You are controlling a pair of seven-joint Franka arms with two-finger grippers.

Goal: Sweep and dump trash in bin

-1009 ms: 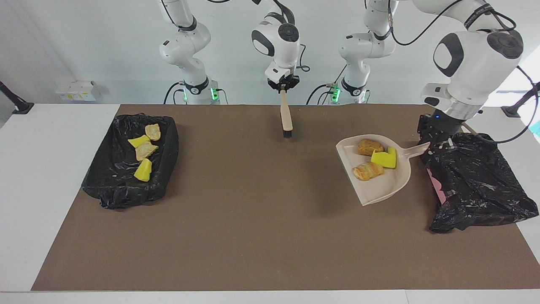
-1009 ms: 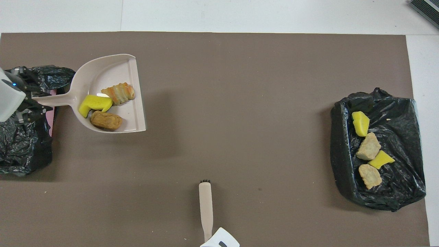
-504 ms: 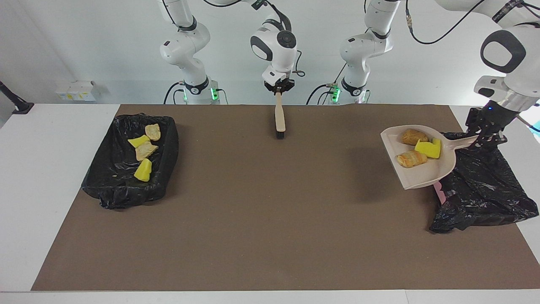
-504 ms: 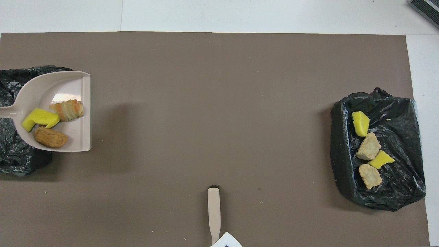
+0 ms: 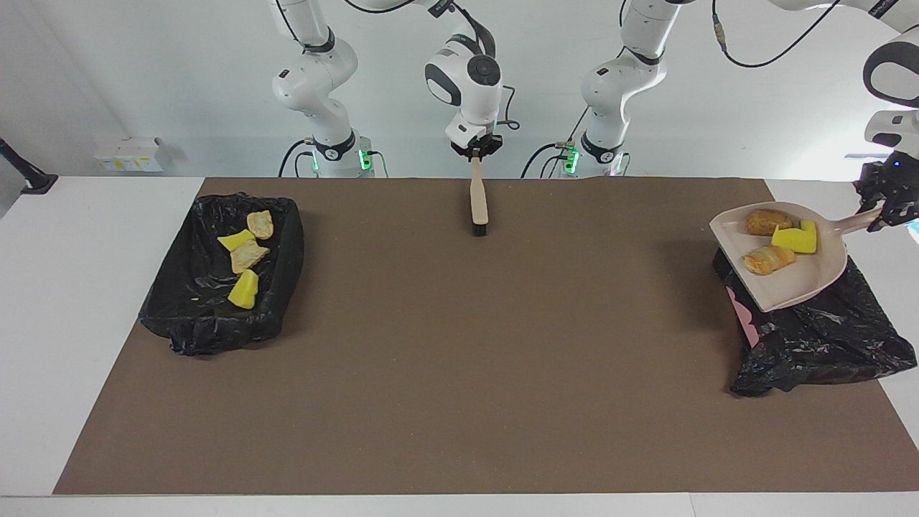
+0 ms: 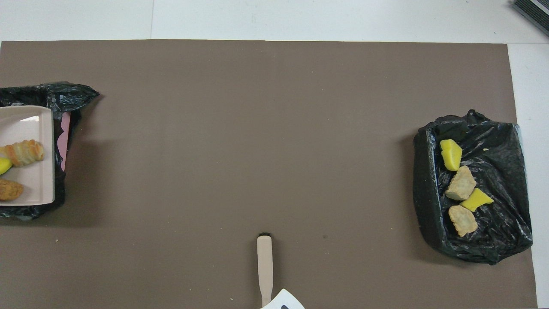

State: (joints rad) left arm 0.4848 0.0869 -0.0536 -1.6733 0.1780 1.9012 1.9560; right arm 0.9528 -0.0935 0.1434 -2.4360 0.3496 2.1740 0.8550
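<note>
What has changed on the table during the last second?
The left gripper carried the dustpan, with its three lumps, from above the mat to above the bin at its end. The right gripper drew the brush slightly back. The other bin stayed unchanged.

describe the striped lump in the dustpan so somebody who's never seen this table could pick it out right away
Look to the left arm's end of the table, where the left hand holds a beige dustpan above a black bin bag. Three lumps lie in the pan. Yours is the striped lump, ridged orange and cream, farthest from the robots; the other two are plain, a brown lump and a yellow lump.
</note>
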